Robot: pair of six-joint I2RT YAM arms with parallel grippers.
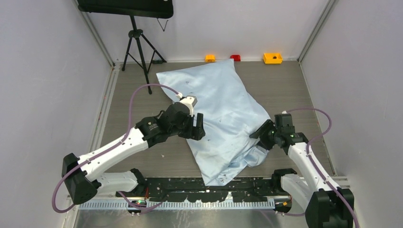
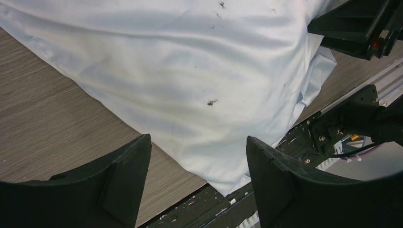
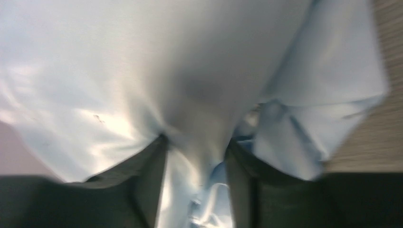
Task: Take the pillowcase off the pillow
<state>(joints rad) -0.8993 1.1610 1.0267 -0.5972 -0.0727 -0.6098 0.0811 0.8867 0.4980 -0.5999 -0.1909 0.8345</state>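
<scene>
**Pillowcase and both arms, top and wrist views.** The pillowcase lies diagonally on the table. One corner is near the far wall and the opposite end reaches the near edge between my two bases. My left end effector hangs over the fabric's left border, its fingers spread wide with nothing between them; speckled blue cloth shows below the gap. My right end effector sits at the right border, its fingers closing on a gathered fold of the pillowcase, which bunches and creases around the grip. The right wrist view is blurred.
</scene>
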